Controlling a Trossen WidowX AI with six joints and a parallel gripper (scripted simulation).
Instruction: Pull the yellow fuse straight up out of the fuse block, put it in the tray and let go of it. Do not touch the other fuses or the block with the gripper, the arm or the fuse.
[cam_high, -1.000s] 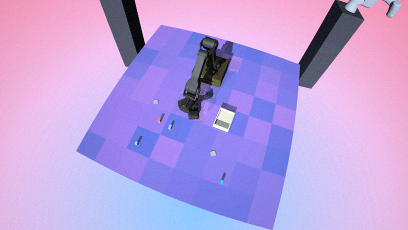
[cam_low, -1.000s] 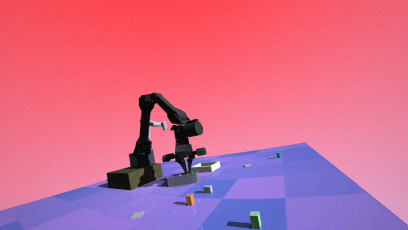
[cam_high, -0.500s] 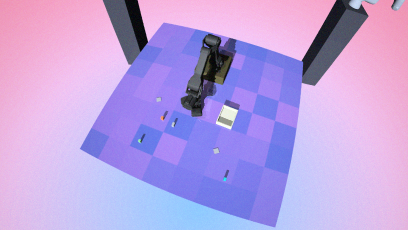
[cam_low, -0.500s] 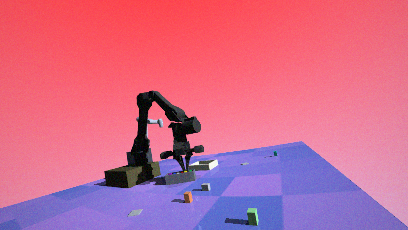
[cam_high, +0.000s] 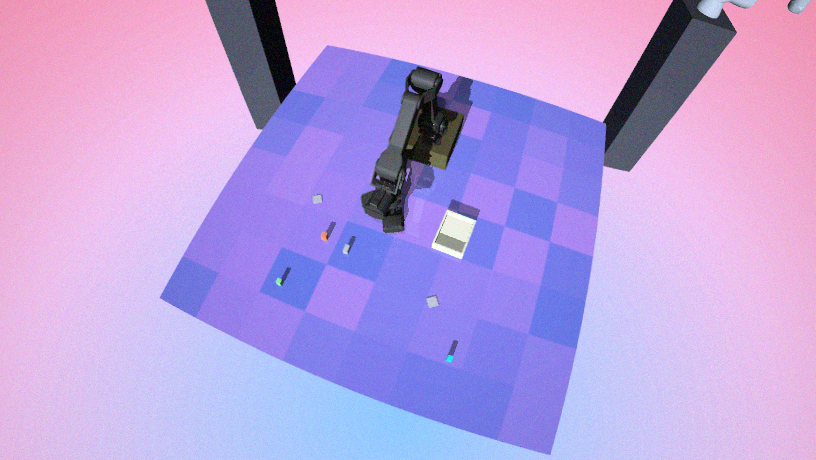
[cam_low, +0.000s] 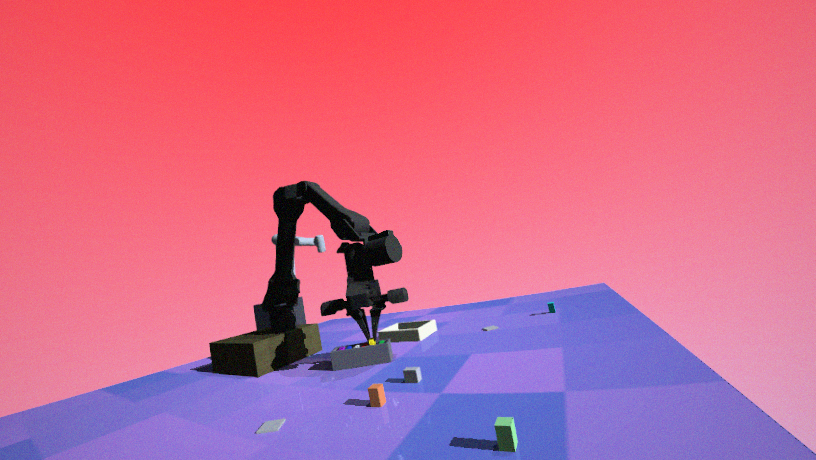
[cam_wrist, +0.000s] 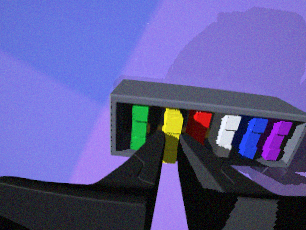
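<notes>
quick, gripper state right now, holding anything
Gripper: closed on the yellow fuse, which sits partly in the fuse block.

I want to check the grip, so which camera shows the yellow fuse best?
The wrist view: the yellow fuse sits pinched between the gripper fingers, in the fuse block. The exterior view shows only a yellow speck at the fingertips; in the top view the arm hides it.
</notes>
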